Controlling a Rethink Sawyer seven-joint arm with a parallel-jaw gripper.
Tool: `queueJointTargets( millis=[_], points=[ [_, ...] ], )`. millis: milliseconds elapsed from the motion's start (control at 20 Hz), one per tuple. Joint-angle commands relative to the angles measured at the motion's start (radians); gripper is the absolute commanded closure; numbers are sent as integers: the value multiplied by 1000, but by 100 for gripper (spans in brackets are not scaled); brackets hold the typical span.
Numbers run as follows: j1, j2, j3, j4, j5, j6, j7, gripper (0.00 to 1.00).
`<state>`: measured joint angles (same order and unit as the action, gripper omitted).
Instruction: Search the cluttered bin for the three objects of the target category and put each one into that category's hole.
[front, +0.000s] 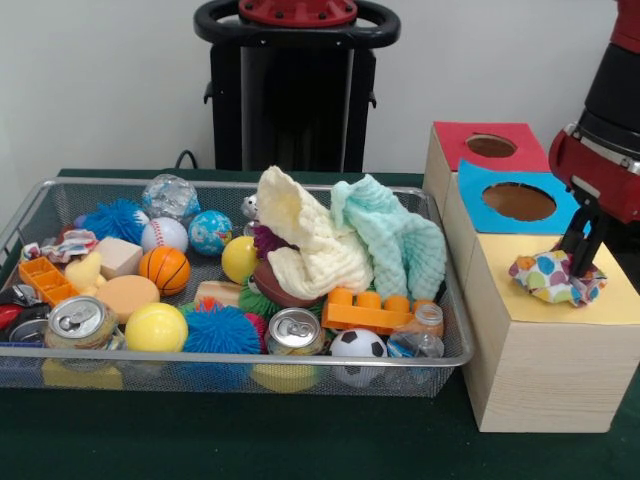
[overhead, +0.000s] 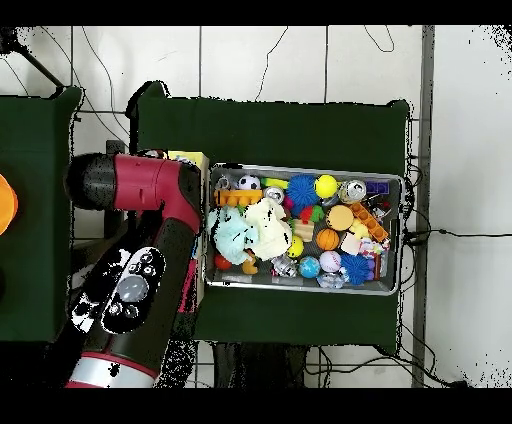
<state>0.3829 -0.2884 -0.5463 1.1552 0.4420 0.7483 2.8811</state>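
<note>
My gripper (front: 583, 262) is at the right of the front view, low over the yellow-topped box (front: 545, 330). Its fingers (front: 592, 240) are shut on a crumpled white wrapper with red, yellow and blue print (front: 553, 277), which rests on the yellow top. The wrapper hides the hole. A second printed wrapper (front: 62, 245) lies at the left end of the wire mesh bin (front: 230, 184). I see no third one. In the overhead view the arm (overhead: 150, 200) hides the gripper and boxes, with the bin (overhead: 401, 235) to its right.
The blue-topped box (front: 515, 202) and the red-topped box (front: 490, 146) stand behind the yellow one. The bin holds a cream cloth (front: 305, 240), a mint cloth (front: 395, 235), two cans, several balls and an orange brick (front: 365, 310).
</note>
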Motion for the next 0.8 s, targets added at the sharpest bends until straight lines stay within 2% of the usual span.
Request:
queueJointTargets(
  millis=[50,550,600,650,800],
  points=[
    [-15,56,32,73,27,68,259,100],
    [-27,46,50,81,33,74,237,100],
    [-35,35,70,96,43,64,227,100],
    [-37,30,83,104,51,60,222,0],
    [-45,27,95,101,53,86,209,0]
  ],
)
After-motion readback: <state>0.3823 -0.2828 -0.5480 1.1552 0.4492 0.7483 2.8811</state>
